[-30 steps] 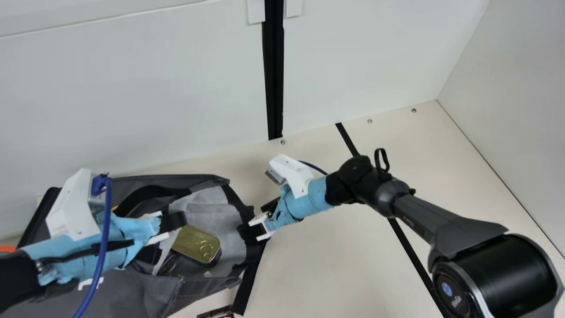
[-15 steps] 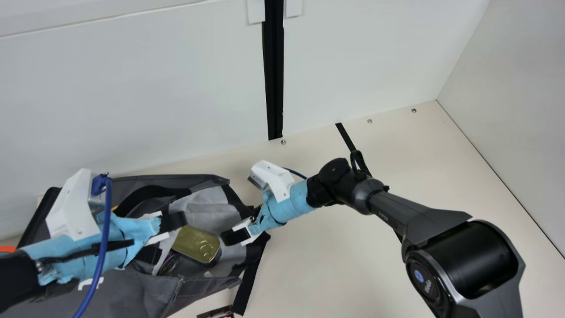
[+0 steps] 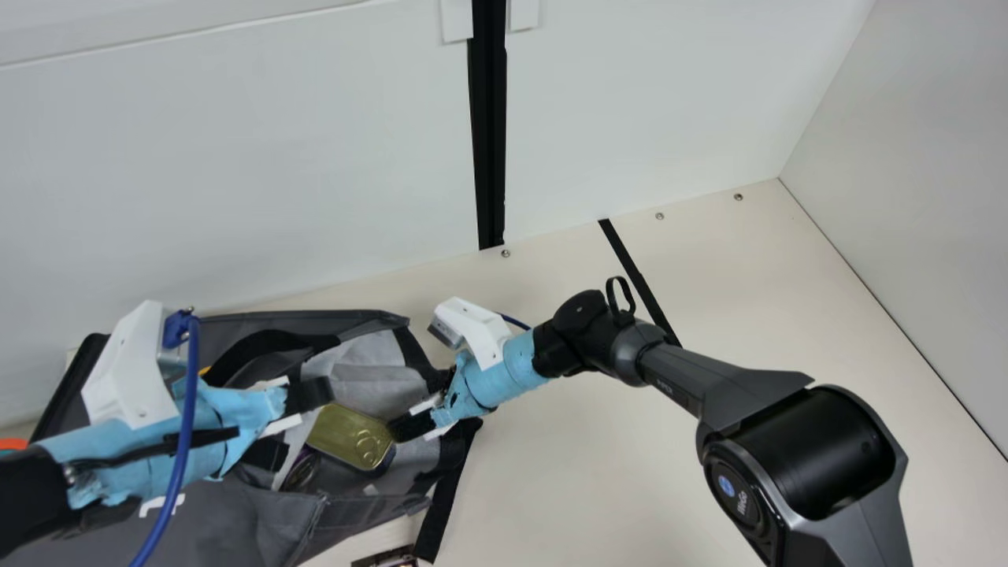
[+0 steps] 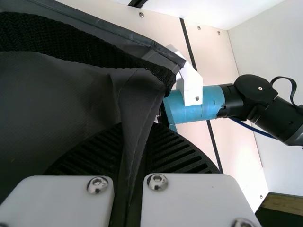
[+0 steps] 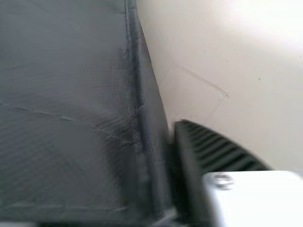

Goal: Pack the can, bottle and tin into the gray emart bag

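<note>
The gray bag (image 3: 244, 524) lies with its mouth toward the right; a gold tin (image 3: 350, 435) and a round dark item (image 3: 302, 471) are inside. My left gripper (image 3: 315, 394) is at the mouth's left part, and in the left wrist view the left gripper (image 4: 130, 161) is shut on a fold of bag fabric (image 4: 135, 101). My right gripper (image 3: 411, 425) stands open over the mouth's right side, one finger close to the tin. In the right wrist view one ribbed finger (image 5: 218, 149) lies outside the bag's edge (image 5: 142, 94); the fabric hides the other finger.
A small dark item (image 3: 386, 557) is partly visible at the bottom edge, near a black strap (image 3: 441, 512). Something orange (image 3: 12, 444) is at the far left. White walls stand behind and at the right of the cream table (image 3: 583, 465).
My right arm has moved left and slightly down, bringing its gripper from the bag's right edge over the mouth, close to the tin. My left arm and the bag look unchanged.
</note>
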### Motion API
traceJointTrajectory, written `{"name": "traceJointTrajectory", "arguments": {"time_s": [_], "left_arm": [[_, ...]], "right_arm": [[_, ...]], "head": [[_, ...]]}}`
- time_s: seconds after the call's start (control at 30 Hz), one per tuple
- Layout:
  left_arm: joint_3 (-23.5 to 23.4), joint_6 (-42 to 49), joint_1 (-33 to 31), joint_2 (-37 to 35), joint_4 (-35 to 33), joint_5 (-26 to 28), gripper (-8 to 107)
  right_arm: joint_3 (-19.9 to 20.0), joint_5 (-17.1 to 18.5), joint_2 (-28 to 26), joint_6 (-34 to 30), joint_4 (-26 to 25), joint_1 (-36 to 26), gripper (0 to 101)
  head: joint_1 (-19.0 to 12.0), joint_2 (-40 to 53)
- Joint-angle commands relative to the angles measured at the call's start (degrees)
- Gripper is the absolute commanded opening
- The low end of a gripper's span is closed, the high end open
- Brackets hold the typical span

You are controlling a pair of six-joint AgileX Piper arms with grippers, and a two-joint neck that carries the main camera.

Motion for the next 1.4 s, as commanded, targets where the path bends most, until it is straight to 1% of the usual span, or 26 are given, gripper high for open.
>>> {"name": "traceJointTrajectory", "arguments": {"time_s": [0.0, 0.07, 0.1, 0.47, 0.73, 0.93, 1.37], "left_arm": [[0.0, 0.0, 0.0, 0.0, 0.0, 0.0, 10], [0.0, 0.0, 0.0, 0.0, 0.0, 0.0, 10], [0.0, 0.0, 0.0, 0.0, 0.0, 0.0, 10], [0.0, 0.0, 0.0, 0.0, 0.0, 0.0, 10], [-0.1, -0.1, 0.0, 0.0, 0.1, 0.0, 10], [-1.0, 1.4, 0.3, 0.6, -0.9, 0.2, 10], [-4.6, 9.2, 3.3, 2.5, -5.7, 1.9, 10]], "right_arm": [[0.3, 0.6, 0.0, -0.1, 0.3, -0.2, 17], [0.7, 1.1, -0.1, -0.1, 0.9, -0.5, 4], [0.9, 1.4, -0.2, -0.2, 1.3, -0.6, 0], [3.5, 5.9, -1.4, -0.2, 6.0, -2.8, 0], [5.2, 8.9, -3.7, -0.2, 8.3, -4.9, 0], [6.8, 10.5, -6.3, -0.1, 9.6, -7.0, 0], [10.4, 13.1, -13.9, 0.7, 10.8, -12.1, 0]], "head": [[-1.3, -0.1], [-1.3, -0.1], [-1.3, -0.1], [-1.3, -0.1], [-1.3, -0.1], [-1.3, -0.1], [-1.3, -0.1]]}}
